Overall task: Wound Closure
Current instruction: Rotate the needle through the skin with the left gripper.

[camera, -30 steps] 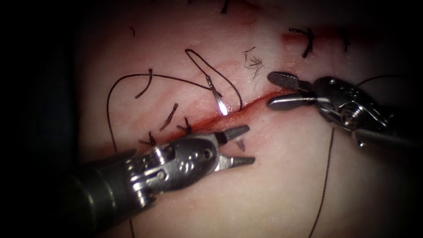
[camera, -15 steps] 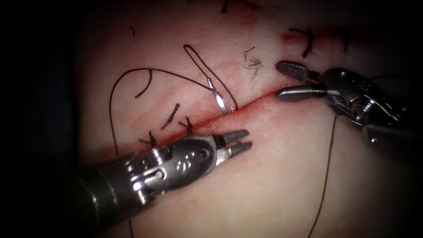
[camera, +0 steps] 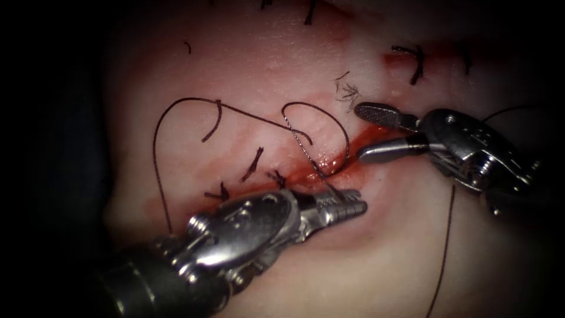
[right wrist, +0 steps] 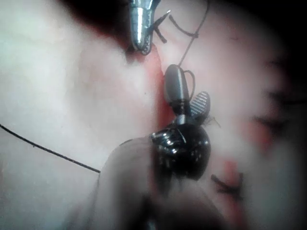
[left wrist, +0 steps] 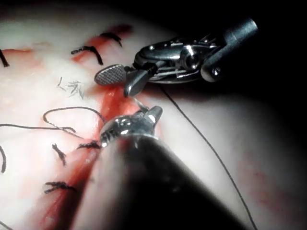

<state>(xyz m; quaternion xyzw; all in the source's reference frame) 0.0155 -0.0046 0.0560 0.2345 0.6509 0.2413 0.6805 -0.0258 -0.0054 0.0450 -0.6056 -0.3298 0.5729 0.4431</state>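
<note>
The cut [camera: 353,144] runs from lower left to upper right across the tissue [camera: 388,259], wet with red fluid. My left tool [camera: 353,206] lies on the cut's right side, its jaws shut on the needle [camera: 301,146] near its tip. The needle's tail no longer shows on the left side; only thread runs into the tissue there. Dark thread [camera: 162,171] loops over the left side. My right tool [camera: 360,132] hovers open over the cut's upper end and holds nothing. The left wrist view has the left tool [left wrist: 153,115] just below the open right tool [left wrist: 115,84].
Tied stitches cross the cut at lower left [camera: 253,165] and upper right [camera: 418,62]. Short cut ends of thread [camera: 350,91] lie near the right tool. Another strand of thread [camera: 447,235] runs down the tissue on the right side.
The left jaws went from open to shut on the needle's tip and pulled it toward the right side. The thread loop on the left shrank. The right tool stayed open near the cut's upper end.
</note>
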